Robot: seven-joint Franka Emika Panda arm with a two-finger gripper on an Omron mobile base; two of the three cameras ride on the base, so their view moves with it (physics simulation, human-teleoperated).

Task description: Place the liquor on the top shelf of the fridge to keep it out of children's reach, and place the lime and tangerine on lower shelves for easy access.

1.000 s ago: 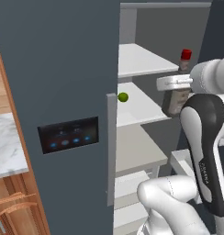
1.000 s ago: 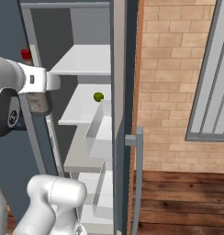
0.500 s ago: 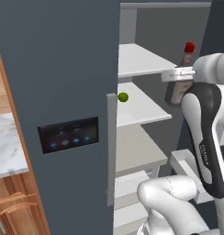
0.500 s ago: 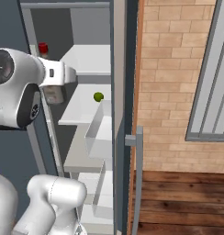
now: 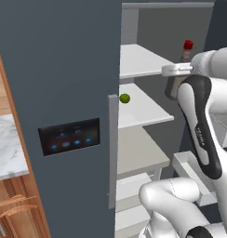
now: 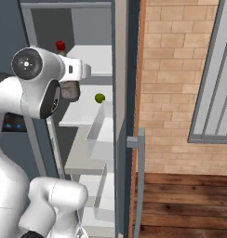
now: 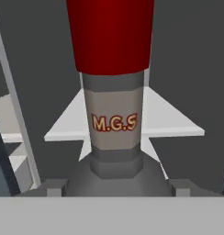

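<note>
1. From the left base view, we saw the fridge (image 5: 64, 69) standing open, its black door panel (image 5: 70, 136) lit with blue. Our white arm (image 5: 201, 125) reached in from the right, carrying the liquor (image 5: 179, 76) upright, the bottle's red cap level with the top shelf (image 5: 138, 60). The bottle hung just off that shelf's front corner, not resting on it. The lime (image 5: 124, 98) sat on the shelf below (image 5: 141, 109), at the left in view, well back from its front edge.

2. From the right base view, we caught the red cap of the liquor (image 6: 60, 45) showing above the arm's wrist, in front of the top shelf (image 6: 94, 58). The lime (image 6: 100, 97) lay on the second shelf, behind a grey door bin (image 6: 100, 135).

3. In the hand view, the liquor (image 7: 114, 124) stood close before the lens, its label reading "M.G.S" under the red cap. Our fingers (image 7: 112, 186) were clamped on the bottle's shoulders, one tip at each side. Beyond it a pale shelf (image 7: 178, 121) jutted forward; we could not tell which one.
</note>
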